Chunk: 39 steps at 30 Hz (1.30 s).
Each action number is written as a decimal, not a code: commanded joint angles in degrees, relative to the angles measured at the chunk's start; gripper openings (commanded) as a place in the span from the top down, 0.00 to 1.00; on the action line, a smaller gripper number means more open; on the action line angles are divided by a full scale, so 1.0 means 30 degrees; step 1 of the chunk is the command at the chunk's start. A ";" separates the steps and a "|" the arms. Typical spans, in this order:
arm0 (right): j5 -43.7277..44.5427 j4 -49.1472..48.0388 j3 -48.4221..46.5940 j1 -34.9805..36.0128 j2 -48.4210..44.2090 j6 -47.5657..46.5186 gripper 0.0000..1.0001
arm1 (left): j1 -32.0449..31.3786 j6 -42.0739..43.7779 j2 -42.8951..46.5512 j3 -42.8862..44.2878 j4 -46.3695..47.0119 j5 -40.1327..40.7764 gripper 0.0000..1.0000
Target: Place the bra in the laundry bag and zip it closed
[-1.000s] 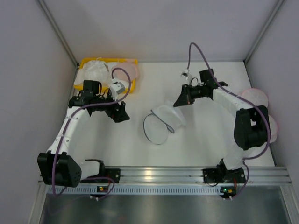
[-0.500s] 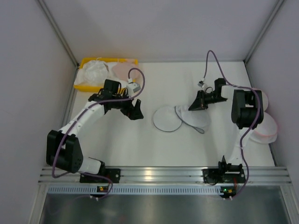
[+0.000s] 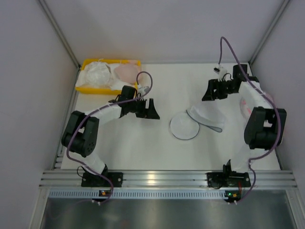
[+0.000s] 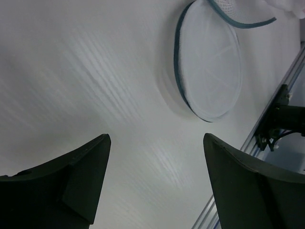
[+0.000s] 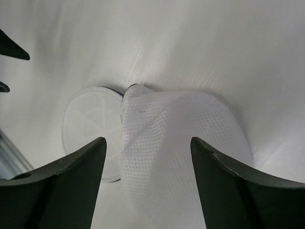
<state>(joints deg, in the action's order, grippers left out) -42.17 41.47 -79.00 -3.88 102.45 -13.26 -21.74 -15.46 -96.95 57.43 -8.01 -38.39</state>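
Left claw (image 4: 156,183) and right claw (image 5: 147,183) both gape wide, empty, near the laundry bag (image 3: 185,127).

The top camera sits high above and behind the arm bases, facing down and forward. The aluminium rail (image 3: 157,177) at the near edge of the tabletop (image 3: 143,148) runs along the bottom of its view. The far edge and both far corners lie at the top, so the whole tabletop shows from a distance. The left wrist camera rides close over the tabletop, looking out between the fingers of the left pincer (image 4: 156,138) toward the near edge. The right wrist camera looks down at close range between the fingers of the right pincer (image 5: 147,140). All three views share the laundry bag (image 3: 185,127). The left wrist and top views also share the rail.
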 commanded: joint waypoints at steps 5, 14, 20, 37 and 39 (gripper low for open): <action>0.5117 0.1674 0.3477 0.0911 -0.5584 -0.5069 0.28 | -0.2830 -0.7407 -0.0901 -0.1564 0.6240 -0.0240 0.16; 0.8813 0.0150 0.6704 0.4307 -0.8164 -0.5308 0.29 | -0.5058 -1.0634 -0.4447 -0.0453 0.7475 0.2597 0.35; 0.9544 0.0210 0.7173 0.5540 -0.8868 -0.5513 0.31 | -0.5235 -1.0901 -0.4340 0.0486 0.8410 0.1405 0.79; 0.8819 -0.1288 0.1966 0.2912 -0.3281 -0.4404 0.77 | -0.5089 -1.3037 0.3309 -0.0363 0.9672 -0.3579 1.00; 0.6196 -0.0002 -0.0078 0.2147 -0.2340 -0.4021 0.88 | -0.4739 -1.3853 0.3399 -0.0334 0.9701 -0.3813 1.00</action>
<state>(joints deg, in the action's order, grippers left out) -13.63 40.32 -70.13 6.31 92.73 -27.97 -37.04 -52.93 -88.55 56.90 17.93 -46.26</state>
